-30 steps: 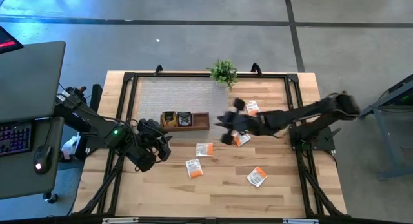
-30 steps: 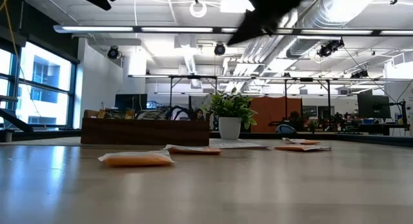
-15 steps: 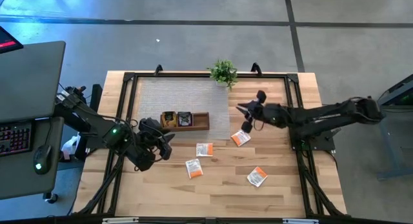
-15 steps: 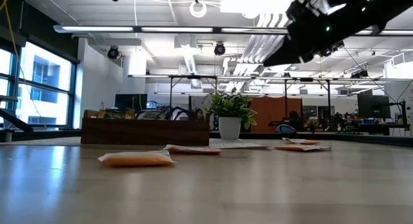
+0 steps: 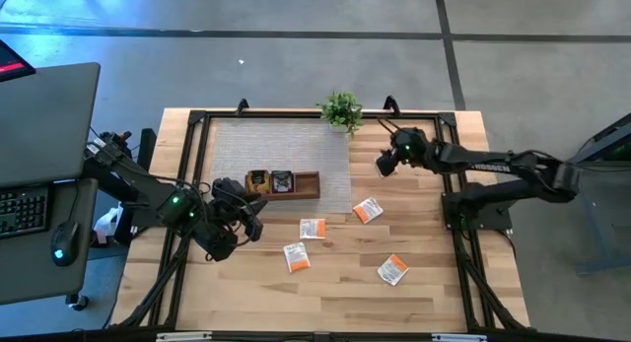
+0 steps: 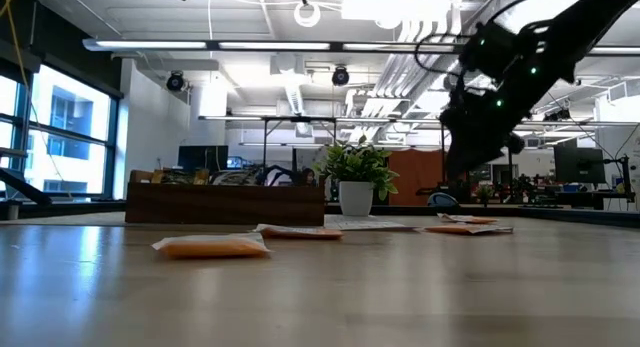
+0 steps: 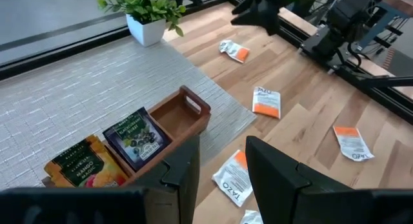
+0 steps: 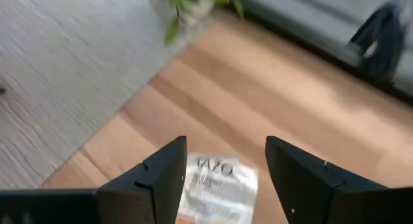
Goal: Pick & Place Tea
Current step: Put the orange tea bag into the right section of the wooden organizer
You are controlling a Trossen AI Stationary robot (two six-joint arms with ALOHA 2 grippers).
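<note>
Several orange-and-white tea sachets lie flat on the wood: (image 5: 368, 210), (image 5: 313, 228), (image 5: 296, 255), (image 5: 392, 269). The brown tray (image 5: 306, 185) holds two dark sachets (image 7: 135, 137), (image 7: 77, 162). My right gripper (image 5: 386, 161) hangs open at the far right. It is straight over one more sachet (image 8: 216, 185), which shows between its fingers. In the low view the right gripper (image 6: 468, 167) is clear of the table. My left gripper (image 5: 248, 220) waits open near the tray's left end, and the left wrist view shows nothing between its fingers (image 7: 222, 179).
A potted plant (image 5: 341, 110) stands at the far edge, just left of my right gripper. A grey woven mat (image 5: 276, 145) lies under the tray. A black frame (image 5: 449, 135) runs round the table. Bare wood lies toward the near edge.
My right gripper has swung from beside the tray's right end toward the table's far right corner and has come down over the sachet near the plant. The sachets and the tray have not moved.
</note>
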